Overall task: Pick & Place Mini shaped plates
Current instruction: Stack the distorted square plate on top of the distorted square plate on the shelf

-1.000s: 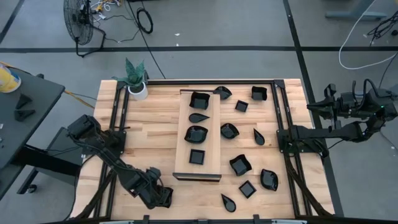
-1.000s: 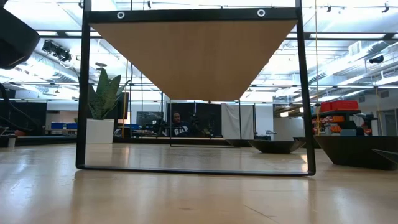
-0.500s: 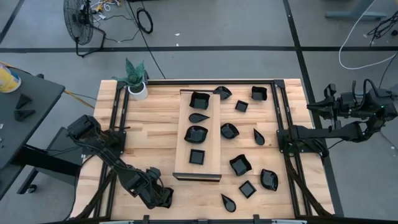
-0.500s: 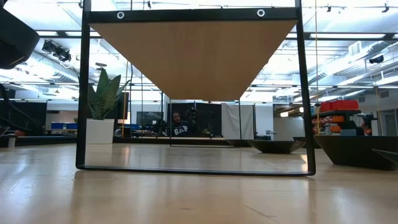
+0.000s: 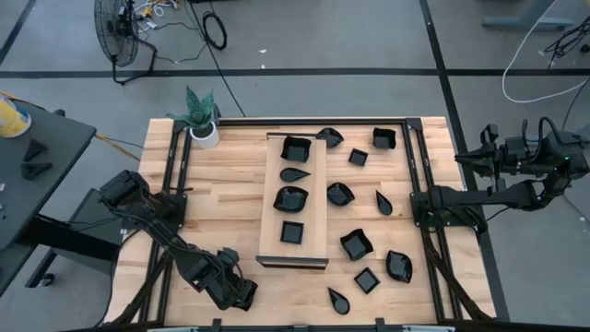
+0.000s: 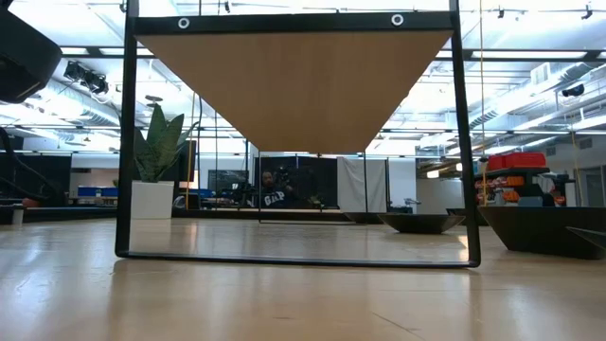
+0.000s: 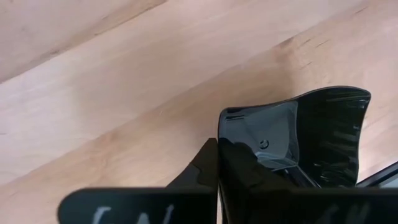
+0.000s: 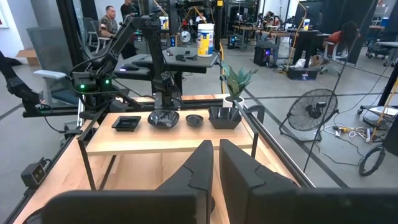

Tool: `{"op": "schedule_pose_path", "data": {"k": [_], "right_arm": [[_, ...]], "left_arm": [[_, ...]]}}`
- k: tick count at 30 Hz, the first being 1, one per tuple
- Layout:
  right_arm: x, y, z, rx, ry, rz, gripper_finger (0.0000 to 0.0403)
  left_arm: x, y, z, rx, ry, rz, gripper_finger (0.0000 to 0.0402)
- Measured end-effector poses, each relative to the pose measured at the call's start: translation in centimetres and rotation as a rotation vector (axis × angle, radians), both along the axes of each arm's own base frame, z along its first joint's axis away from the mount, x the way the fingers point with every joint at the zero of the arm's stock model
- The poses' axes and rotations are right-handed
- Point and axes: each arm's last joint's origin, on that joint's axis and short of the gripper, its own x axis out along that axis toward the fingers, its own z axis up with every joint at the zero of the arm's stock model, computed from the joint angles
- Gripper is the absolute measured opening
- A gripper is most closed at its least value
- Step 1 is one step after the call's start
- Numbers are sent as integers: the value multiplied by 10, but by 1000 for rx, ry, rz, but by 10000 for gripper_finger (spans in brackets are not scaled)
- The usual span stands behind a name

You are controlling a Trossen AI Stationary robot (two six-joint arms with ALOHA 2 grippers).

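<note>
Nearest, at the table's (image 5: 221,203) front left corner: left gripper (image 7: 217,152), fingers pressed together on the rim of one glossy black mini shaped plate (image 7: 311,134), pinched above bare wood; whether lifted or resting, impossible to tell. Loose on the table right of the wooden board (image 5: 275,242), near to far, nine more mini shaped plates: teardrop (image 5: 338,300), small square (image 5: 367,279), leaf (image 5: 398,266), wavy-rimmed bowl (image 5: 356,243), teardrop (image 5: 383,202), rounded bowl (image 5: 339,194), small square (image 5: 358,157), deep square (image 5: 383,138), leaf (image 5: 330,137). On the board itself, raised on a black frame and well apart from the loose ones, four in a row: square (image 5: 292,231), rounded leaf (image 5: 290,197), teardrop (image 5: 295,173), wavy square (image 5: 296,148). Fourteen plates counted in all. At the far left corner, one potted plant (image 5: 203,124) in a white pot. Off the table's right edge, waiting: right gripper (image 8: 216,165), fingers nearly together, a thin slit between, nothing held. Beyond the table, one floor fan (image 5: 118,32) and one seated person (image 6: 273,194).
</note>
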Motion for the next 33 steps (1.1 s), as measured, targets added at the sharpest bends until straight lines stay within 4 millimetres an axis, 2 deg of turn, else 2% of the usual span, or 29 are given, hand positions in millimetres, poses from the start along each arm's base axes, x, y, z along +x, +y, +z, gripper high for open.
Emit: {"op": "schedule_pose_path", "data": {"k": [6,10,21,33], "right_arm": [[0,0,0,0,0,0,34],[0,0,0,0,0,0,34],[0,0,0,0,0,0,34],[0,0,0,0,0,0,34]], "left_arm": [[-2,0,1,2,12,-49,4],[-6,2,12,17,39,-65,4],[-27,25,83,144,64,-120,2],[-37,71,153,349,1,-177,2]]}}
